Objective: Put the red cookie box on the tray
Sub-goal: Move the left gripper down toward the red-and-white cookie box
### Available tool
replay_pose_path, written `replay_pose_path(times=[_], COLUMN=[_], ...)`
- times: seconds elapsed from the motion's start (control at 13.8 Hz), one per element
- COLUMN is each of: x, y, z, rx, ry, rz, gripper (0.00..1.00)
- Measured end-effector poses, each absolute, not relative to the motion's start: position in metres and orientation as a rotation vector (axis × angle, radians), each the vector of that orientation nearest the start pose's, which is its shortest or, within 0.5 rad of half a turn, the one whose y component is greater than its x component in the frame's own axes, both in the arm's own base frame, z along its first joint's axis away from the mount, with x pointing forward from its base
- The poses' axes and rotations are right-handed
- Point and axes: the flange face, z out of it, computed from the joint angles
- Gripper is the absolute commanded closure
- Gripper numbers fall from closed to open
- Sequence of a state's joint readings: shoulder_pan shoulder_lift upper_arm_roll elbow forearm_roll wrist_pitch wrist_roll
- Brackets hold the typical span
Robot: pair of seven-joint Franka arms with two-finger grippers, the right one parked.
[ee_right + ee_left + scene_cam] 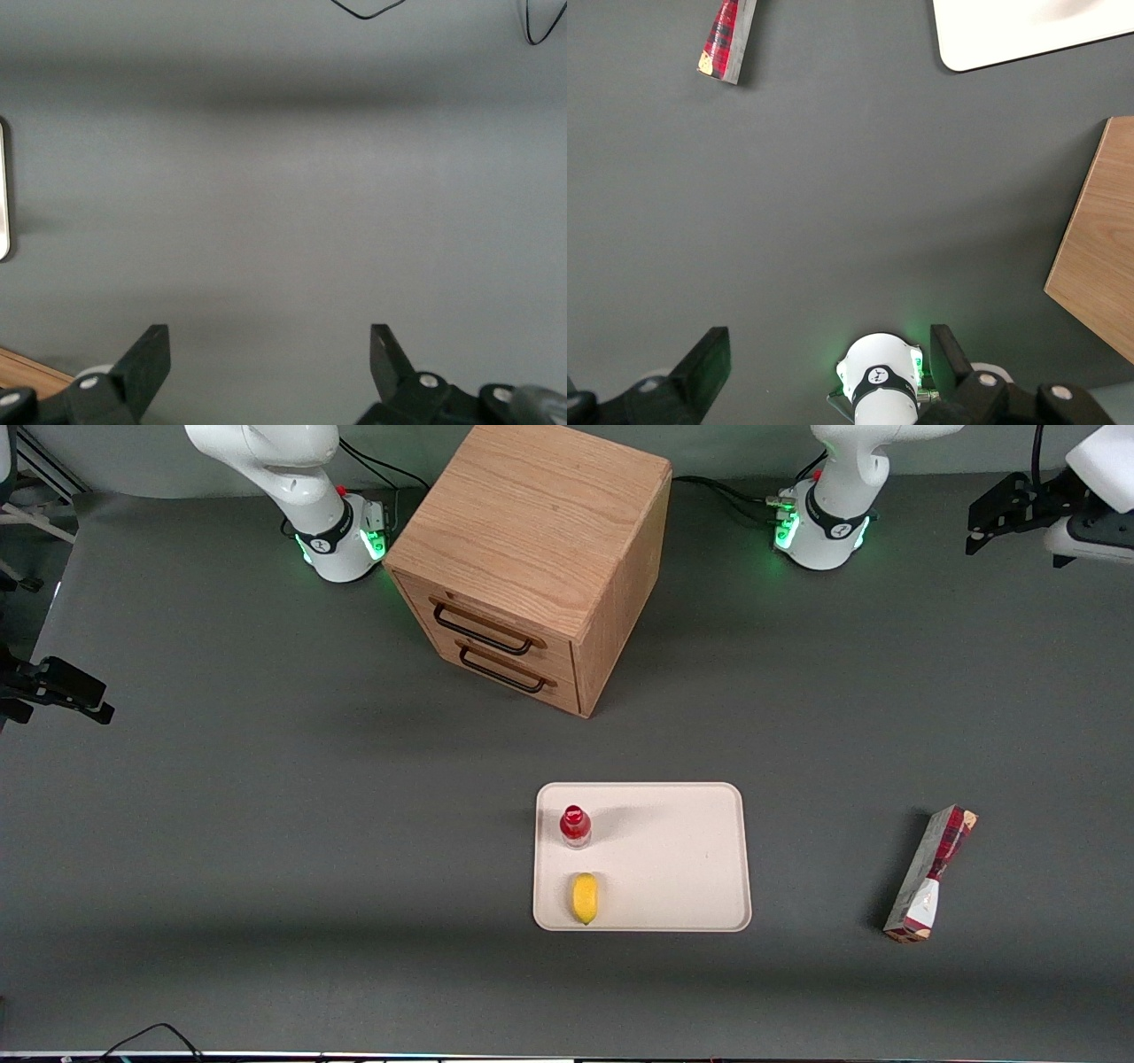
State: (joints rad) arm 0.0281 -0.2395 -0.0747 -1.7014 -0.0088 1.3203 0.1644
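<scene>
Red cookie box (929, 874) off tray (691, 850); gripper (828, 363) spread, high.

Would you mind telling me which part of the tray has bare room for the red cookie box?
The tray is bare across its half nearer the red cookie box. The strip toward the parked arm is taken by a red-capped bottle and a lemon. The gripper hangs high near the working arm's base, fingers open.

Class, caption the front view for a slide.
Open gripper high above table; cookie box lies beside tray holding bottle and lemon.
</scene>
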Motion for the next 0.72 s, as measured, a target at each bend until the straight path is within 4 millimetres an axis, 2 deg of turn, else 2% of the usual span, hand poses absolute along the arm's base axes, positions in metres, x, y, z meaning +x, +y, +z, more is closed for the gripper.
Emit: replay_pose_path(times=[0.43,0.58,0.72], x=[0.469,0.492,0.529], y=[-0.018,-0.013,-0.011], z=[0.659,0.651,0.635], rx=[-3.094,-3.057,-3.060], ry=[0.297,0.285,0.285], rz=[0.231,0.228,0.247], gripper=[0.00,0.00,0.00])
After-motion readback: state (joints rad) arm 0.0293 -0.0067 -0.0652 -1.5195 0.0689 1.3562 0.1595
